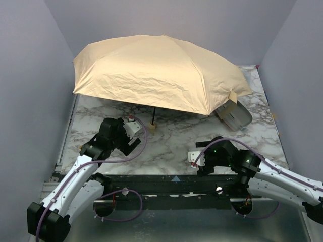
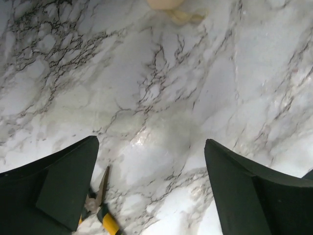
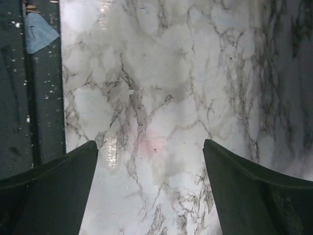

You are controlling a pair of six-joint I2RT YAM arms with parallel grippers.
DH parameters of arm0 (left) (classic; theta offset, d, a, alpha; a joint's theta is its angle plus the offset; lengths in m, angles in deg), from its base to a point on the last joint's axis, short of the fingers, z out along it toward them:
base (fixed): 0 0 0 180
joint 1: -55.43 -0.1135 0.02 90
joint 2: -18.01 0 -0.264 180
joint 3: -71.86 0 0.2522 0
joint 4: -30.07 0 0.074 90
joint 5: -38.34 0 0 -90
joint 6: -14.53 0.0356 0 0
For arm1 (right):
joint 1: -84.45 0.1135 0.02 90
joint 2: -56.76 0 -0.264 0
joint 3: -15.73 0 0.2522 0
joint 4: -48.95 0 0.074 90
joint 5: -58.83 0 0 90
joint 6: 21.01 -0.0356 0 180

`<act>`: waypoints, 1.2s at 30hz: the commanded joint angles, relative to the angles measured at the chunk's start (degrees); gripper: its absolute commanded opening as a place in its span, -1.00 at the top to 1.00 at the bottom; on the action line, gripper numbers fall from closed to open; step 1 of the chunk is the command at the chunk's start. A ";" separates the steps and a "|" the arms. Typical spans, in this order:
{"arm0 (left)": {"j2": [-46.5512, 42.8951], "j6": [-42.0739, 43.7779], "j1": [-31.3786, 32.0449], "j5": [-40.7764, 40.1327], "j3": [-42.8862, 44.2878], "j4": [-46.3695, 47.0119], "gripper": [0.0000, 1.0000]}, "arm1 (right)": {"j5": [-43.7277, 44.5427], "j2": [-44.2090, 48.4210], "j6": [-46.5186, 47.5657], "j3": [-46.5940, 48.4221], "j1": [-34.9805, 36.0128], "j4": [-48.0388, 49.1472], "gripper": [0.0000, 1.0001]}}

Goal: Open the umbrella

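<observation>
Across the white marble table [image 1: 176, 143], the peach-tan fabric umbrella [image 1: 156, 70] sits fully open, cream handle [image 1: 152, 126] touching the tabletop; left gripper [image 2: 151, 188] and right gripper [image 3: 150, 191] hover nearby, jaws spread wide.

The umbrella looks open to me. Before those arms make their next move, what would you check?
1. Canopy of the umbrella fully spread: ok.
2. Its handle down on the table, shaft about upright: ok.
3. The left gripper open and holding nothing: ok.
4. The right gripper open and holding nothing: ok.
5. Both arms apart from the canopy, top view: ok.
6. Canopy rim free of the grey object at its right edge: cannot tell.
</observation>
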 commanded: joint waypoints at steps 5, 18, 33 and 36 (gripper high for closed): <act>-5.76 12.39 -3.43 -2.78 2.58 -14.77 -0.97 | 6.15 4.56 -2.46 -2.34 -6.53 5.73 -0.84; -23.24 7.58 -6.77 -31.37 -6.50 -2.05 -0.97 | 11.34 17.18 -1.64 -4.37 -30.02 0.45 -0.84; -44.93 18.34 -6.90 -45.59 -22.86 11.11 -0.97 | 13.57 25.45 0.01 -6.86 -47.67 2.42 -0.86; -47.46 18.65 -6.88 -46.61 -24.24 11.42 -0.97 | 13.77 26.36 -0.16 -6.82 -49.34 2.52 -0.86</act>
